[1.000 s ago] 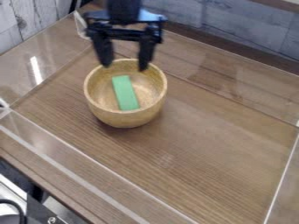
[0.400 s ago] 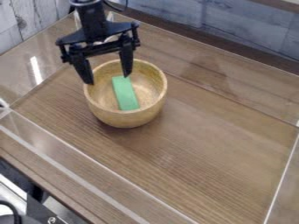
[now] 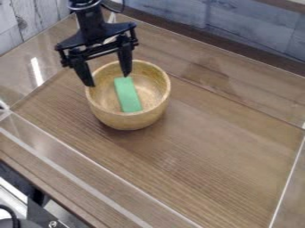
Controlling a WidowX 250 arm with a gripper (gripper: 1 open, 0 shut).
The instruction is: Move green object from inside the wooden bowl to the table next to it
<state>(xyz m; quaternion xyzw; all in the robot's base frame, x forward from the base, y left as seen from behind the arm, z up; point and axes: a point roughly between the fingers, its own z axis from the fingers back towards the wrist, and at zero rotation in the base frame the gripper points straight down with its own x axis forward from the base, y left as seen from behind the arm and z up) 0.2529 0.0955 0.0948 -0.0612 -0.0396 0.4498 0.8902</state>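
Gripper [image 3: 105, 71] was what you had over the bowl's [image 3: 127, 116] upper-left rim in the single camera view, pointing straight down with its two black fingers [image 3: 87, 75] spread wide and nothing between them. One finger hung outside the rim on the left; the other hung over the bowl's inner back wall. Whether either tip touched the wood, you could not tell from this angle.

Inside the bowl the block [image 3: 127, 93] lay slanted against the inner slope, green and flat, its upper end nearest the fingers.

Around the bowl, the table [image 3: 226, 134] gave you broad bare wood to the right and toward the front. On the left the room was tighter, with the clear wall [image 3: 27, 78] running close along that side. Another clear wall [image 3: 143, 183] lined the near edge, well apart from the bowl.
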